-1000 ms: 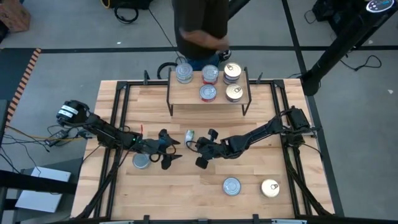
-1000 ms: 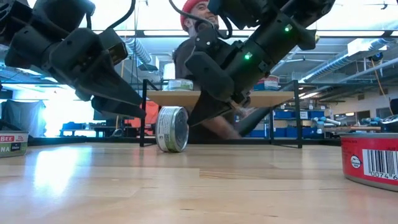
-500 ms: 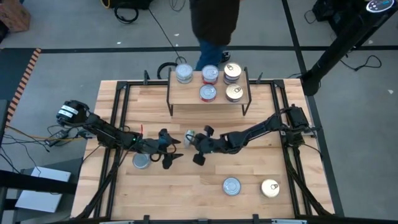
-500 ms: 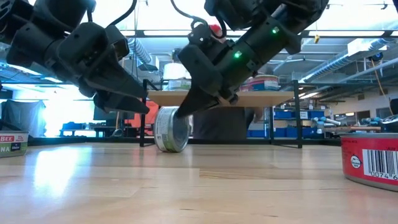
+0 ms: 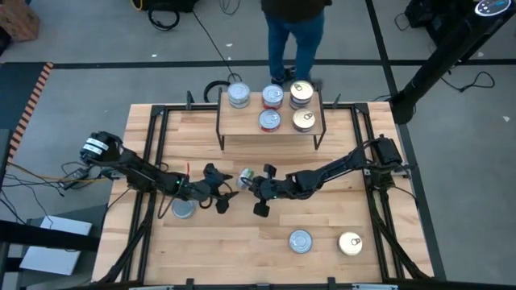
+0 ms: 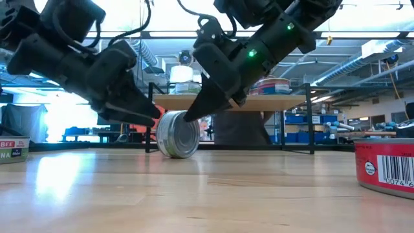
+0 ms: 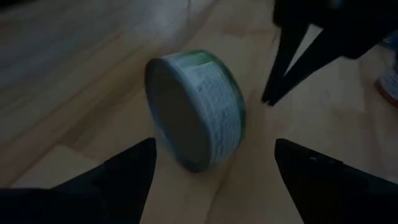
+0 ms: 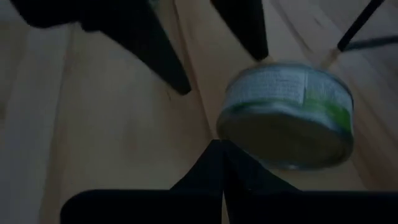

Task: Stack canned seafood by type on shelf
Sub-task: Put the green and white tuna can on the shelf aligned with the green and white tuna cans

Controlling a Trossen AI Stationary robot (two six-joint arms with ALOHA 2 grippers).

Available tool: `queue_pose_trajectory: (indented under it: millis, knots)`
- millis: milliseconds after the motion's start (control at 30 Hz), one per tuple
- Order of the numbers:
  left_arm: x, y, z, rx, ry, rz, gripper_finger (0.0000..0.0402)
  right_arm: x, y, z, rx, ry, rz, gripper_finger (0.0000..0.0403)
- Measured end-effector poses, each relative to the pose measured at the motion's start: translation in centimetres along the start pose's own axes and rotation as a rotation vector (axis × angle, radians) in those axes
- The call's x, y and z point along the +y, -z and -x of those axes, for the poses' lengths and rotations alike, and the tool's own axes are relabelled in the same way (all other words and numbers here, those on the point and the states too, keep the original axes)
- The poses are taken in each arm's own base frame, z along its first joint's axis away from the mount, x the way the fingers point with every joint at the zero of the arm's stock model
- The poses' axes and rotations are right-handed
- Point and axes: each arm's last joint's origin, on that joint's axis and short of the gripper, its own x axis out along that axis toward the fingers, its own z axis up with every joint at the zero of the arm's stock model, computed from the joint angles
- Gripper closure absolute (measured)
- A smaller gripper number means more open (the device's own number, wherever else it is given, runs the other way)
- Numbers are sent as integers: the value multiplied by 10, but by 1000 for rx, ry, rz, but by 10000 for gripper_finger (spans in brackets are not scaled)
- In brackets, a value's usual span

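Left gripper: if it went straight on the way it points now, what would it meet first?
Most likely the tin standing on edge: the left gripper has its jaws open to either side of it, apparently not yet touching. Just beyond waits the right gripper, jaws shut.

The table is pale slatted wood with a smooth, lightly sheened finish that mirrors the window light in the low view, and the shelf is a matching light-wood board on thin black wire legs. The tin standing on its edge has a dull metal face and a glossy white-and-green paper label around its side, while the tins on the shelf show shiny silver, red-labelled and gold metal tops. Both arms and the left tool and right tool look like matt black plastic.
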Motion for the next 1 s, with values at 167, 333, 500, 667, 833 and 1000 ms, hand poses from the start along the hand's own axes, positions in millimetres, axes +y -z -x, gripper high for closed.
queue_pose_trajectory:
  millis: [167, 333, 500, 667, 833, 1000]
  knots:
    - [-12, -9, -11, -22, -23, 3, 67, 0, 1, 0, 11, 6, 1, 395]
    - [-19, -15, -21, -7, -143, -47, 64, 0, 3, 0, 31, 11, -9, 395]
    - [-27, -18, -30, 28, -168, -82, 64, -1, 5, 0, 46, 15, -4, 396]
    - [-27, -18, -30, 37, -194, -103, 70, -1, 6, 1, 57, 17, -7, 395]
    - [-25, -15, -30, 67, -208, -131, 106, 4, 8, 2, 67, 10, -10, 396]
    - [-23, -12, -29, 106, -218, -156, 173, 5, 10, 3, 80, 12, -3, 395]
